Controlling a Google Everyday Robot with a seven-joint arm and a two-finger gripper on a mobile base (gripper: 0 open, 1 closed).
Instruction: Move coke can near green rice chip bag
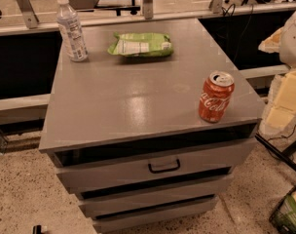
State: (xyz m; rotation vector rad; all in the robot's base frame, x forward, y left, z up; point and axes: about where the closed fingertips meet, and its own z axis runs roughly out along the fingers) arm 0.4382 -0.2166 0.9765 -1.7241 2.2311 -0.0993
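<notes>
The claw (286, 100) is hanging at the right edge of the view, a blurred cluster of pale cream, blocky shapes just beyond the table's right side. It is fully open, and it is sitting apart from the can. The arm (293, 38) above it is showing only as a rounded whitish mass running off the frame.

The coke can (216, 96) is standing upright near the table's front right corner, a glossy red-orange cylinder with white script and a silver top. The green rice chip bag (140, 45) is lying flat toward the back centre, crinkly light green with a white label panel, well apart from the can. A clear plastic water bottle (71, 29) with a white cap is standing at the back left. The table (123, 106) is showing a smooth grey top over grey drawers (138, 172), one carrying a black handle (164, 167).
</notes>
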